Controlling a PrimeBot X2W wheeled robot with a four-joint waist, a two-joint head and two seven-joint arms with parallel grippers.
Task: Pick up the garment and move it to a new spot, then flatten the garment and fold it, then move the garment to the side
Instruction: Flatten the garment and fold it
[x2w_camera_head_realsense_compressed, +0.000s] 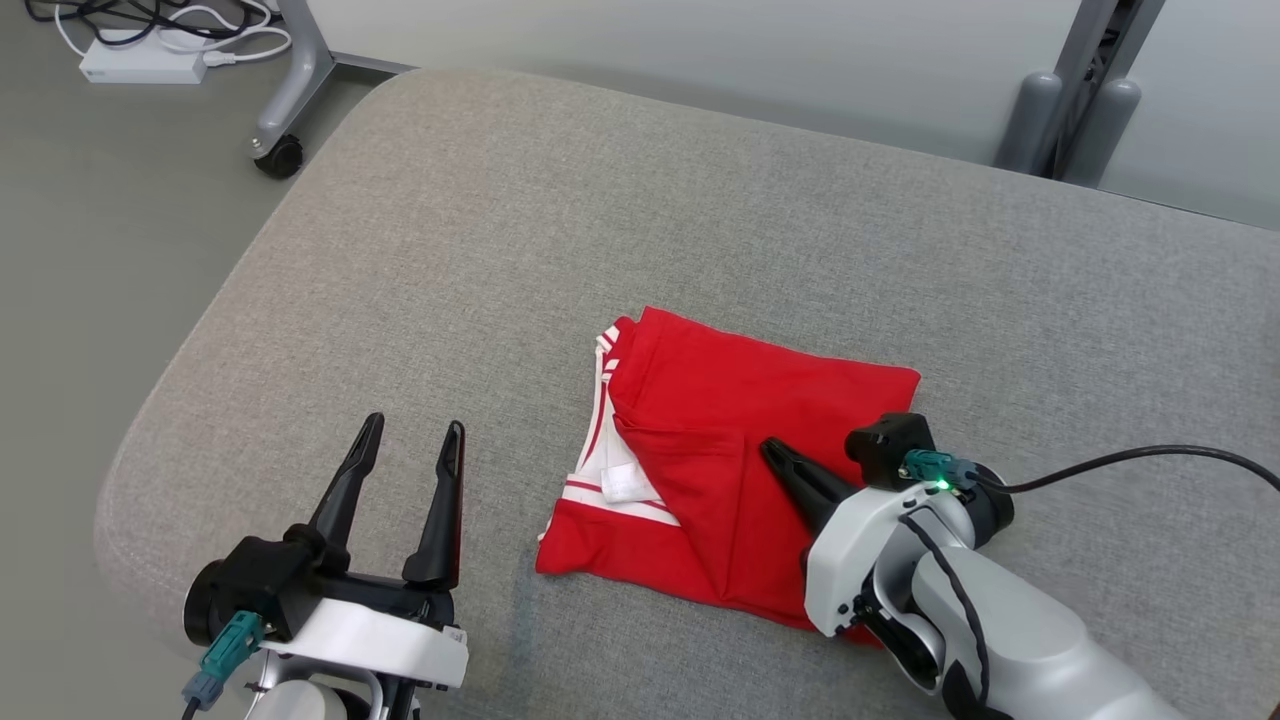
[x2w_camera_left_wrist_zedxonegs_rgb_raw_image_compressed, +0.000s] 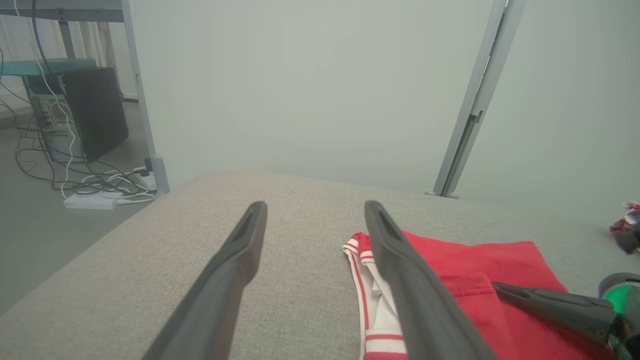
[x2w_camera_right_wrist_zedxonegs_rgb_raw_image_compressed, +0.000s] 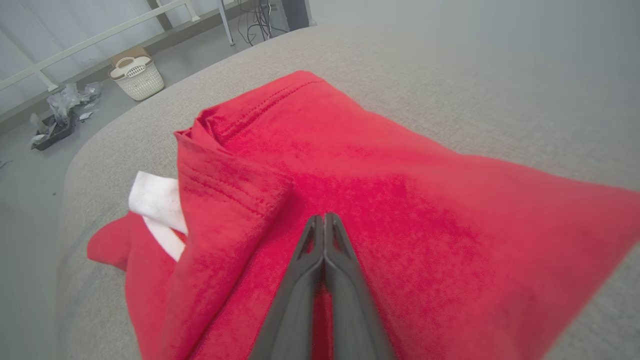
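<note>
Grey padded bench (x2w_camera_head_realsense_compressed: 500, 250) carries the folded red garment (x2w_camera_head_realsense_compressed: 780, 400) near its middle. On the cloth rests the right gripper (x2w_camera_head_realsense_compressed: 770, 447), closed tight; whether it pinches fabric is unclear. Just left, the left gripper (x2w_camera_head_realsense_compressed: 415, 425) stands open.

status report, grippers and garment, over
Left gripper open, beside garment. Right gripper shut, tips on garment. Garment folded on cushion, nothing seen in the way.

Left gripper (x2w_camera_left_wrist_zedxonegs_rgb_raw_image_compressed: 315, 207) fingers (x2w_camera_left_wrist_zedxonegs_rgb_raw_image_compressed: 235, 260) are standing wide apart above the grey tabletop (x2w_camera_left_wrist_zedxonegs_rgb_raw_image_compressed: 150, 260). One finger is crossing in front of the red garment's (x2w_camera_left_wrist_zedxonegs_rgb_raw_image_compressed: 480, 260) white-striped edge. Right gripper (x2w_camera_left_wrist_zedxonegs_rgb_raw_image_compressed: 500, 289), fingers together, is resting on the garment.
</note>
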